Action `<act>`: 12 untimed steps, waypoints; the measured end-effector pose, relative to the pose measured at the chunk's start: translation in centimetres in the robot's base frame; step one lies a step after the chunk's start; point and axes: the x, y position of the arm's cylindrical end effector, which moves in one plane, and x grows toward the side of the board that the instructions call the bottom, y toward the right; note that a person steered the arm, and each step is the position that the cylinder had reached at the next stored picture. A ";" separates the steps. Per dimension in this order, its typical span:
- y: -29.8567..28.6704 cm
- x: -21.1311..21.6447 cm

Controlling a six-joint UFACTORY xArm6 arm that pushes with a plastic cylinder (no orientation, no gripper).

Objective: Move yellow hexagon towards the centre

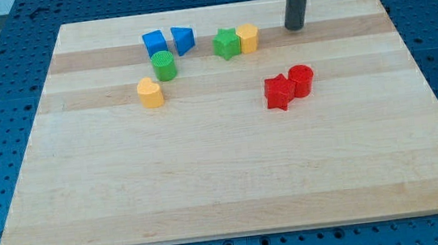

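The yellow hexagon sits near the view's top, a little right of the middle, touching the green star on its left. My tip rests on the board to the right of the yellow hexagon, a short gap apart from it. A second yellow block, heart-like in shape, lies further left and lower.
A blue cube and a blue wedge-like block stand at the top left, with a green cylinder just below them. A red star and a red cylinder touch at the right of centre. The wooden board lies on a blue perforated table.
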 end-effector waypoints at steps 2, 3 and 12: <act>-6.0 1.3; -9.6 4.3; -15.4 11.2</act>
